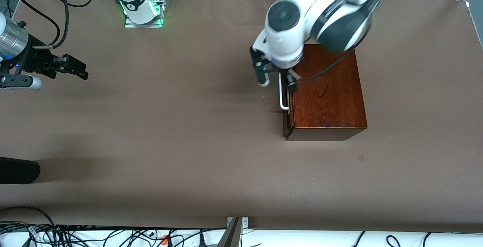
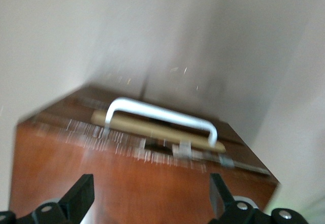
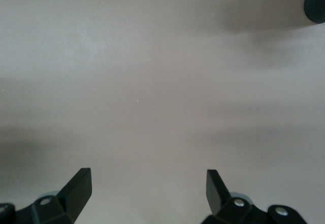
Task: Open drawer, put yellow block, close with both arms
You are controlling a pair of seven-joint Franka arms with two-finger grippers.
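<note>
The dark glossy wooden box [image 1: 328, 92] stands toward the left arm's end of the table. Its drawer [image 1: 286, 122] is shut, with a thin strip of pale wood [image 2: 152, 128] showing next to the white U-shaped handle [image 1: 281, 93], which also shows in the left wrist view [image 2: 162, 116]. My left gripper [image 1: 278, 84] hangs open over the box's front edge and the handle's end, holding nothing; its fingers [image 2: 78, 196] frame the box top [image 2: 127, 183]. My right gripper [image 1: 73, 68] waits open and empty over bare table at the right arm's end. The yellow block is out of view.
A black rounded object [image 1: 17, 170] lies at the table's edge at the right arm's end, nearer the front camera than the right gripper; it also shows in the right wrist view [image 3: 316, 3]. Brown table [image 1: 181, 126] spreads between the arms. Cables [image 1: 75, 235] hang along the near edge.
</note>
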